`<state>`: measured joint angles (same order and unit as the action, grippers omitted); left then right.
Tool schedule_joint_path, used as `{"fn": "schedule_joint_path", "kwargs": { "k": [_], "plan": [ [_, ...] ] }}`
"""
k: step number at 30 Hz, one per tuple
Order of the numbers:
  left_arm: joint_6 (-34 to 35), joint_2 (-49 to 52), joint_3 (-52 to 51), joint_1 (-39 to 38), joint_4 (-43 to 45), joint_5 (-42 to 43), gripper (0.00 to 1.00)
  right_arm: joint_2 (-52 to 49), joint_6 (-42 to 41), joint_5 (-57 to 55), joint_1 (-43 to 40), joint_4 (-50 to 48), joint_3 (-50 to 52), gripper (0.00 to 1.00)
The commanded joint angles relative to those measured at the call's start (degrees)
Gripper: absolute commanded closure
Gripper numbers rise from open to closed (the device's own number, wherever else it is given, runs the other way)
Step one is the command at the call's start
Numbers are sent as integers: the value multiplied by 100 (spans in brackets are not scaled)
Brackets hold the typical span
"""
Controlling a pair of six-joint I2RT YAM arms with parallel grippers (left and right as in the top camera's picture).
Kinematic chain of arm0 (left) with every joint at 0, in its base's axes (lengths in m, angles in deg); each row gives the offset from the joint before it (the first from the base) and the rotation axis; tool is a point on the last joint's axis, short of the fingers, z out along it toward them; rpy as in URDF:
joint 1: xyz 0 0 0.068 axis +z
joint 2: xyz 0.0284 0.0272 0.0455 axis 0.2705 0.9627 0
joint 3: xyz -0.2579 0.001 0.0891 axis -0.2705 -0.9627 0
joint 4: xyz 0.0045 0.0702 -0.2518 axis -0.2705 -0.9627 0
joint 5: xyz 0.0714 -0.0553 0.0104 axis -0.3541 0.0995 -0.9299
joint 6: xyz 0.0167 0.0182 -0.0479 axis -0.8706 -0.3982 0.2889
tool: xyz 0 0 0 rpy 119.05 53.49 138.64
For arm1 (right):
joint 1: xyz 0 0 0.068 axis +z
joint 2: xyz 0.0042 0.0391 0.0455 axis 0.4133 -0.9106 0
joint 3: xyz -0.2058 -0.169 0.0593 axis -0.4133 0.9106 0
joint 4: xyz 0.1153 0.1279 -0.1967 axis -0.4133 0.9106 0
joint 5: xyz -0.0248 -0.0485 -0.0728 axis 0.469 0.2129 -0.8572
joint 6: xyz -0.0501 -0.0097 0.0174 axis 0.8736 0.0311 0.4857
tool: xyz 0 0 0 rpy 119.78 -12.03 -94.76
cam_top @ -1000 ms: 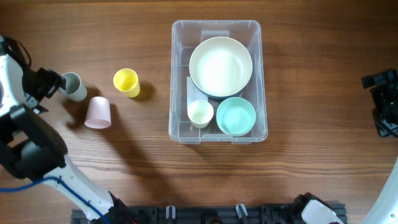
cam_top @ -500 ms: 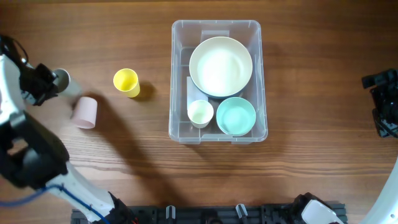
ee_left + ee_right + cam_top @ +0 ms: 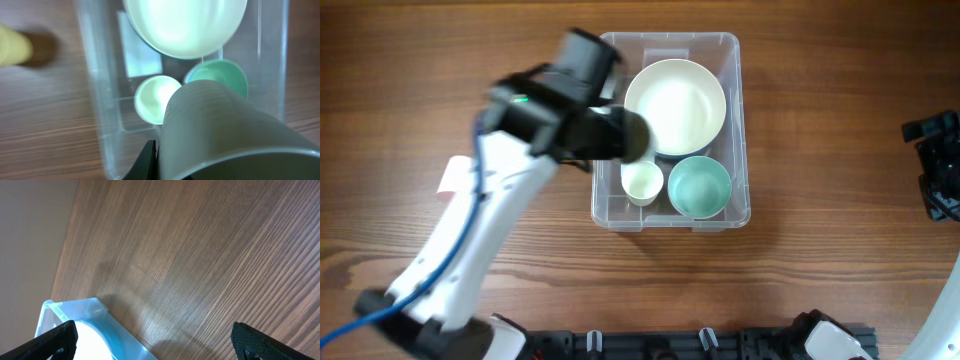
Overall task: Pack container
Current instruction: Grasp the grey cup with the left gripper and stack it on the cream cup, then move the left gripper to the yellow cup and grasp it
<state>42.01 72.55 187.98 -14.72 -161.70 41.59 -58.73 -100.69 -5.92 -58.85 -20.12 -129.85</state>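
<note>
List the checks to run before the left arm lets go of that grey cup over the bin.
1. The left gripper is shut on the grey cup: ok.
2. The cup hangs above the container, inside its rim: ok.
3. Free floor below the cup: cannot tell; the cream bowl, teal bowl and small pale cup fill most of it.
4. The right gripper is open and well away from the container: ok.
5. All cups packed: not ok; the yellow cup and pink cup are out on the table.
</note>
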Motion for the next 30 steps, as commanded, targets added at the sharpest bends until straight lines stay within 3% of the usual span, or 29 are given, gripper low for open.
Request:
{"fn": "schedule_joint_path", "kwargs": {
  "k": [1, 5, 13, 18, 22, 26, 30],
  "plan": [
    [363, 848, -127, -570, 304, -291, 94, -20, -39, 50, -15, -17, -17, 0],
    [579, 1447, -129, -586, 17, -520, 96, -20, -42, 50, -15, -17, -17, 0],
    [597, 1488, -155, -575, -142, -844, 91, -20, -39, 50, -15, -17, -17, 0],
    [619, 1484, -407, -564, -184, -839, 77, -20, -39, 50, -15, -17, -17, 0],
    [616, 1141, -378, -223, -39, -925, 47, -20, -39, 50, -15, -17, -17, 0],
    [603, 835, -380, 1322, 33, -918, 24, -20, -37, 50, -15, -17, -17, 0],
    [11, 1082, -391, 2566, 170, -407, 24, -20, -39, 50, -15, -17, -17, 0]
  ]
}}
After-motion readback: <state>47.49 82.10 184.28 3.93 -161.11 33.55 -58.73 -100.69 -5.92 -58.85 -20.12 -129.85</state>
